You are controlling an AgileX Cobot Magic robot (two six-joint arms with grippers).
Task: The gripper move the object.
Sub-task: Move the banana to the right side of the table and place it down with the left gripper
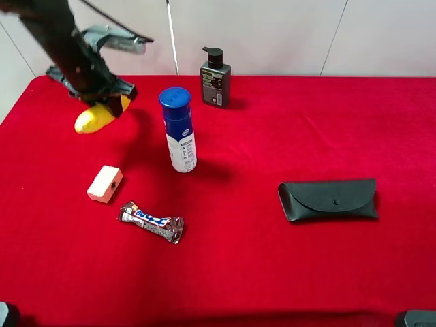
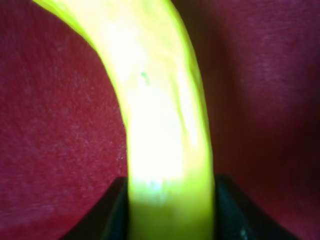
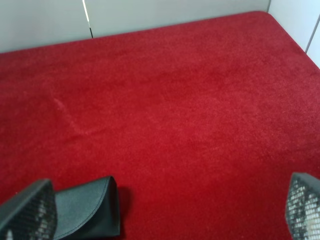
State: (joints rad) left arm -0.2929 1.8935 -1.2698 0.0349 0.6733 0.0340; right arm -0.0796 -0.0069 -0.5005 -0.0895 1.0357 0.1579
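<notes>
The yellow banana (image 1: 94, 119) is at the far left of the red cloth. My left gripper (image 1: 109, 95), black jaws on a grey arm, reaches down onto it from above. In the left wrist view the banana (image 2: 165, 125) fills the middle, and the black jaws press against both of its sides at the near end. It hangs above the cloth. My right gripper (image 3: 165, 220) is open and empty, with its fingertips (image 3: 27, 210) wide apart over bare red cloth.
A blue-capped white bottle (image 1: 180, 129) stands right of the banana. A dark pump bottle (image 1: 215, 78) stands at the back. A cream block (image 1: 105, 184) and a wrapped candy bar (image 1: 151, 221) lie nearer the front. A black glasses case (image 1: 328, 199) lies at the right and also shows in the right wrist view (image 3: 85, 207).
</notes>
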